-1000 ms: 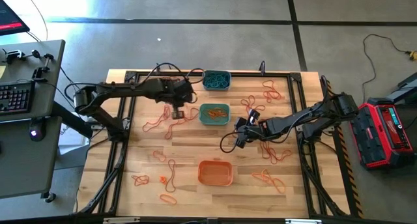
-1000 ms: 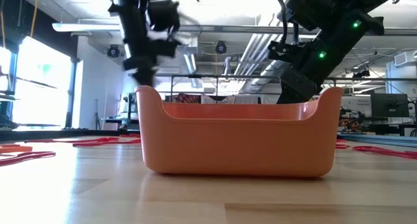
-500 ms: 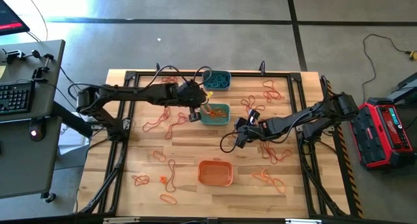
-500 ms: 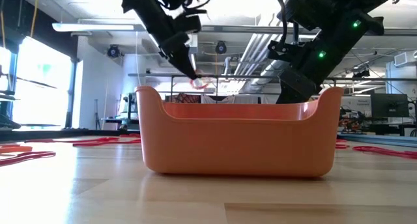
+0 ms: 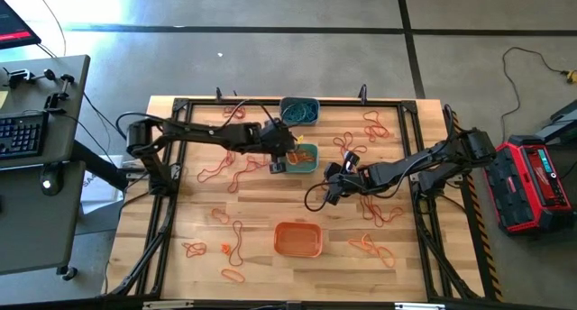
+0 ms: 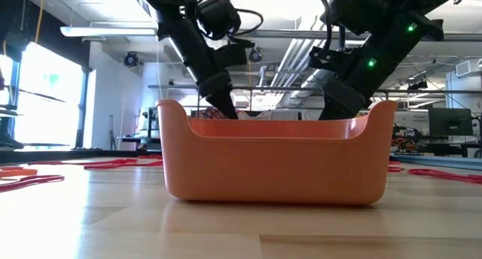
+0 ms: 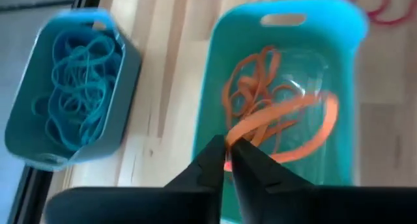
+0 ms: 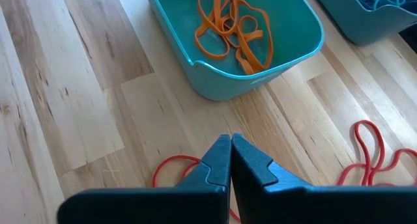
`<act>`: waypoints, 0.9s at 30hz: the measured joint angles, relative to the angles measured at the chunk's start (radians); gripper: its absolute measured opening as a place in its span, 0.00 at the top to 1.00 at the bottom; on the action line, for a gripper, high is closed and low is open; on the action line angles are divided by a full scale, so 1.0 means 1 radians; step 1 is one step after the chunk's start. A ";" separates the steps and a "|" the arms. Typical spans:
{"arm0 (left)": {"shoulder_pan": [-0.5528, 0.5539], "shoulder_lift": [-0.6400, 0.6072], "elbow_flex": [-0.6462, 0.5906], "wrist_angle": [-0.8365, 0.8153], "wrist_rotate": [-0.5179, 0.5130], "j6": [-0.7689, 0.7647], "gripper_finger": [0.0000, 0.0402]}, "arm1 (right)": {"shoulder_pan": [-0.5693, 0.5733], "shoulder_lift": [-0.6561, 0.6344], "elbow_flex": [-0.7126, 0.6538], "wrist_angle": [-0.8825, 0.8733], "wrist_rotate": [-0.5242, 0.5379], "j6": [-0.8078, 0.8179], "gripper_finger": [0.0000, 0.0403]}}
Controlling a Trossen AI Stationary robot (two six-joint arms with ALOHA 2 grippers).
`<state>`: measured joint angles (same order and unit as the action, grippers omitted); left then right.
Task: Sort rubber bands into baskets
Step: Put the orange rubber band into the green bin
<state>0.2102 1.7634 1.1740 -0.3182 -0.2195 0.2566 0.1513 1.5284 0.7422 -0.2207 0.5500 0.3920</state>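
My left gripper (image 5: 285, 159) (image 7: 229, 146) is over the teal-green basket (image 5: 309, 167) (image 7: 212, 87) and is just starting to open on an orange rubber band (image 7: 293, 116). More orange bands (image 7: 251, 81) lie in that basket. The grey-blue basket (image 5: 299, 110) (image 7: 127, 61) holds blue-teal bands. The orange basket (image 5: 297, 239) (image 6: 275, 161) stands near the front. My right gripper (image 5: 332, 187) (image 8: 230, 149) is shut, low over the table to the right of the teal-green basket, with a red band (image 8: 172, 168) lying under it. My left gripper pinches the orange band between its two fingertips at one end of the loop (image 7: 240, 137), coming from the table's left and slanting down. The loop reaches from the fingers out over the inside of the basket. My right gripper does not touch the red band.
Red and orange bands lie scattered over the wooden table, at the left (image 5: 230, 170), near front left (image 5: 233, 247), far right (image 5: 374, 125) and near right (image 5: 374, 247). A black frame (image 5: 171, 193) runs around the table. Black cables hang from both arms.
My left gripper has gone toward the table's right edge with the orange band, from left of the teal-green basket to over it, and has come down toward it. It has just begun to open.
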 joint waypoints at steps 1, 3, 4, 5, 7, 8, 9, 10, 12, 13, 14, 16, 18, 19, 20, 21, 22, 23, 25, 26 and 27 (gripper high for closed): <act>-0.007 -0.001 0.000 0.006 0.000 0.009 0.93 | 0.000 0.000 0.000 0.000 0.000 0.000 1.00; -0.019 -0.004 0.000 0.007 0.001 0.015 0.88 | 0.000 0.000 0.000 0.000 0.000 0.000 1.00; -0.025 -0.007 0.000 0.004 0.001 0.015 0.86 | 0.000 0.000 0.000 0.000 0.000 0.000 1.00; -0.030 -0.009 0.000 0.008 0.000 0.013 0.84 | 0.000 0.000 0.000 0.000 0.000 0.000 1.00; -0.037 -0.016 0.000 0.012 0.000 0.001 0.79 | 0.000 0.000 0.000 0.000 0.000 0.000 1.00; -0.041 -0.016 0.000 0.011 0.000 -0.008 0.76 | 0.000 0.000 0.000 0.000 0.000 0.000 1.00; -0.044 -0.016 0.000 0.012 0.000 -0.013 0.74 | 0.000 0.000 0.000 0.001 0.000 0.000 1.00; -0.045 -0.016 0.000 0.012 0.000 -0.016 0.72 | 0.000 0.000 0.000 0.000 0.000 0.000 1.00; -0.047 -0.016 0.000 0.010 0.000 -0.016 0.69 | 0.000 0.000 0.000 0.000 0.000 0.000 1.00; -0.048 -0.016 0.000 0.006 0.000 -0.010 0.68 | 0.000 0.000 0.000 0.000 0.000 0.000 1.00; -0.047 -0.016 0.000 -0.001 0.000 -0.007 0.67 | 0.000 0.000 0.000 0.000 0.000 0.000 1.00; -0.042 -0.016 0.000 -0.012 0.000 -0.003 0.66 | 0.000 0.000 0.000 0.000 0.000 0.000 1.00; -0.043 -0.016 0.000 -0.013 0.000 0.018 0.65 | 0.000 0.000 0.000 0.000 0.000 0.000 1.00; -0.049 -0.017 0.000 -0.017 -0.004 0.035 0.65 | 0.000 0.000 0.000 0.000 0.000 0.001 1.00; -0.059 -0.019 0.000 -0.021 -0.008 0.046 0.66 | 0.001 0.000 0.000 0.001 0.000 0.004 1.00; -0.071 -0.021 0.000 -0.019 -0.007 0.051 0.67 | 0.003 0.000 0.000 0.000 -0.002 0.010 1.00; -0.084 -0.023 0.000 -0.012 -0.004 0.052 0.68 | 0.006 0.000 0.002 -0.005 -0.007 0.011 1.00; -0.097 -0.025 0.000 0.004 -0.002 0.051 0.69 | 0.014 0.000 0.003 -0.009 -0.012 0.011 1.00; -0.122 -0.031 -0.014 0.068 0.000 0.051 0.72 | 0.035 0.000 0.008 -0.022 -0.033 0.006 1.00; -0.135 -0.034 -0.027 0.103 -0.001 0.051 0.74 | 0.048 0.000 0.011 -0.031 -0.040 0.002 1.00; -0.148 -0.035 -0.037 0.144 -0.002 0.051 0.76 | 0.062 0.000 0.015 -0.044 -0.046 0.002 1.00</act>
<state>0.0625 1.7283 1.1369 -0.1745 -0.2215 0.3077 0.2137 1.5284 0.7575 -0.2647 0.5040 0.3936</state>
